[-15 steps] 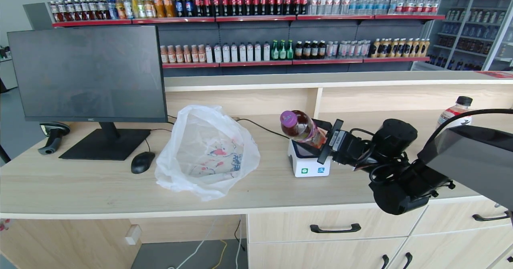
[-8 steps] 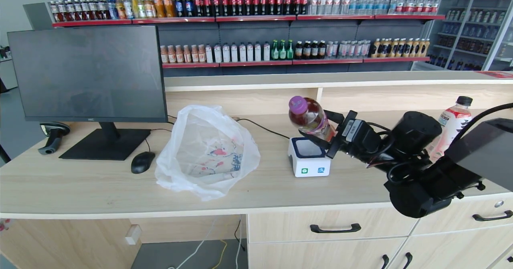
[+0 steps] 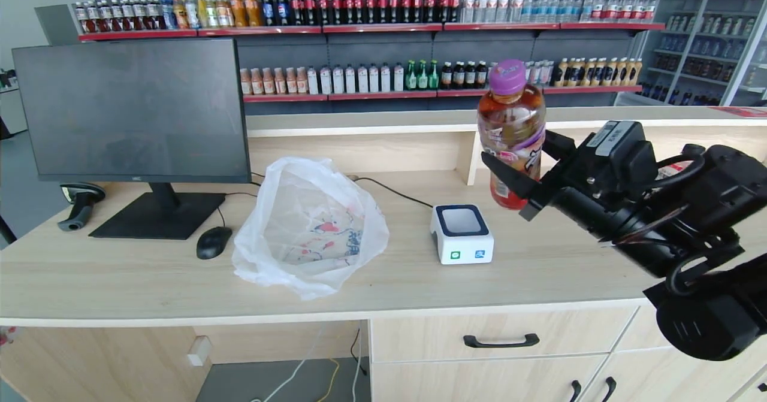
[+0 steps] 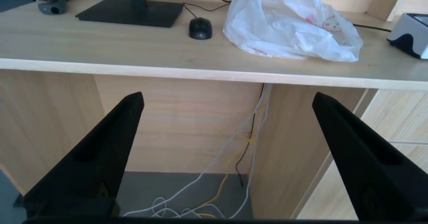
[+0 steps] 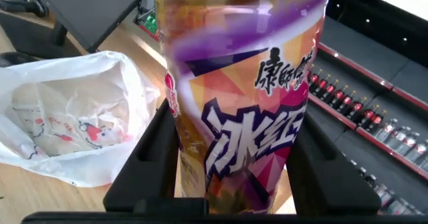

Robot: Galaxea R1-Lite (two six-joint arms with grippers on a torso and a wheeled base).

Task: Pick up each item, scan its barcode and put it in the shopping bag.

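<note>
Purple-capped tea bottle [image 3: 511, 132] stands upright in the air, pinched between the right hand's [image 3: 530, 163] fingers above the counter's [image 3: 120, 282] right end, beside the scanner [image 3: 461, 234]. White shopping bag [image 3: 308, 225] lies mid-counter. Out in front of the counter hangs the left hand [image 4: 227, 103], spread wide.

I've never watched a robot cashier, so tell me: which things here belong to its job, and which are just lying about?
Job: purple-capped drink bottle, upright in the right pincer; white scanner box; plastic shopping bag.
Lying about: monitor; mouse; handheld scanner; stocked drink shelves.
</note>
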